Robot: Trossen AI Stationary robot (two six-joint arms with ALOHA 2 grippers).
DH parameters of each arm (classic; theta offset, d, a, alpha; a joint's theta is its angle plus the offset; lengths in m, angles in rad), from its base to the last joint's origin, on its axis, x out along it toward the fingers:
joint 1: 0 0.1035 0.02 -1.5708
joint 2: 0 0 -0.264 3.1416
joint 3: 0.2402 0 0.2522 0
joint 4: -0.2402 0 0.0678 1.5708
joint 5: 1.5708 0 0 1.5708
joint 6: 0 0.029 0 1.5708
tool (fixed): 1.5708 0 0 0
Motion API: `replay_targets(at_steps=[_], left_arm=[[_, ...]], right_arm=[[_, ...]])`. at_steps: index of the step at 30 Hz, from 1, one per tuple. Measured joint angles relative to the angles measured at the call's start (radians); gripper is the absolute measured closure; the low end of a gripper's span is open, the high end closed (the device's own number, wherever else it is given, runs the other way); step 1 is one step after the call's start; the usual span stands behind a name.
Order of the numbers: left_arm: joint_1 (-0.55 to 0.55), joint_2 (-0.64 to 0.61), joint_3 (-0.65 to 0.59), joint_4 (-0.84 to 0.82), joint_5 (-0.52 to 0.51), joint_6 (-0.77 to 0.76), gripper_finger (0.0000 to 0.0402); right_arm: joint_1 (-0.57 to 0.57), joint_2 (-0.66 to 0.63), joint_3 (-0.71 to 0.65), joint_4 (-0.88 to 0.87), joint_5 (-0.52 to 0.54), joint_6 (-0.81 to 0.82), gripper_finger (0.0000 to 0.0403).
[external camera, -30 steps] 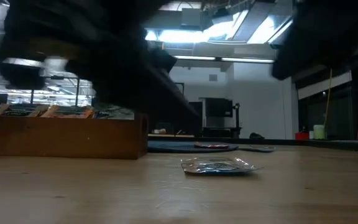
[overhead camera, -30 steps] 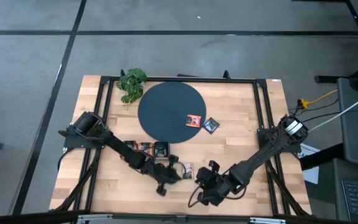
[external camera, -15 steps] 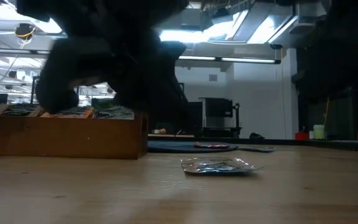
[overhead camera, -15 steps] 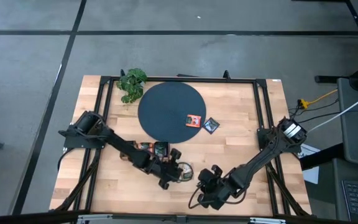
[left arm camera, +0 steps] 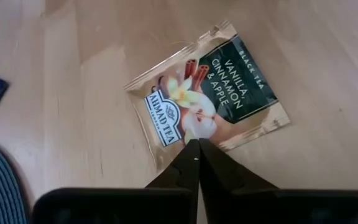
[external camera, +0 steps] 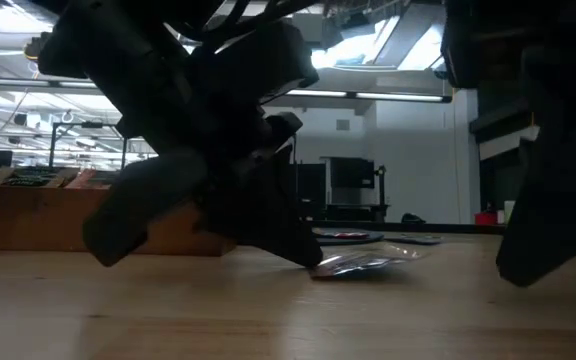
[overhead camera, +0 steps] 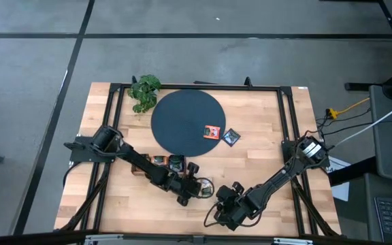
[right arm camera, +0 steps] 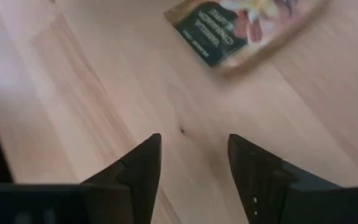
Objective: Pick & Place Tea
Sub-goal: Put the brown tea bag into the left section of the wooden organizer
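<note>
I get even overhead light up top; low view backlit by ceiling lights (external camera: 368,45), arms silhouetted, blurred; sachet (right arm camera: 247,28) at 12 o'clock in right wrist view smeared.

Sachet (left arm camera: 207,93) label: "AHMAD TEA" on white panel, "BLACK TEA", "VANILLA, CINNAMON & APPLE" on dark green. No other text legible.

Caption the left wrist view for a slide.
Shut left gripper tips at the edge of a vanilla-cinnamon-apple tea sachet on the table.

Grey floor (overhead camera: 33,61) crossed by dark lines surrounds the table. Beyond, a white wall (external camera: 408,160) under bright ceiling lights (external camera: 368,50)
</note>
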Motion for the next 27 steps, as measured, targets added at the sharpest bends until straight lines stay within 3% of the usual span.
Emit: replay_targets(at_steps=[10,15,27], left_arm=[[-0.011,0.007,-0.002,0.012,-0.003,-0.123,0.0399],[-0.013,0.009,-0.003,0.033,0.000,-0.162,0.0400],[-0.014,0.011,-0.005,0.085,0.061,-0.301,0.0400]], right_arm=[[-0.073,0.024,0.002,0.026,-0.029,0.015,0.0223],[-0.090,0.032,0.000,0.046,0.054,-0.032,0.0225],[-0.122,0.033,-0.002,0.042,0.127,-0.052,0.0234]])
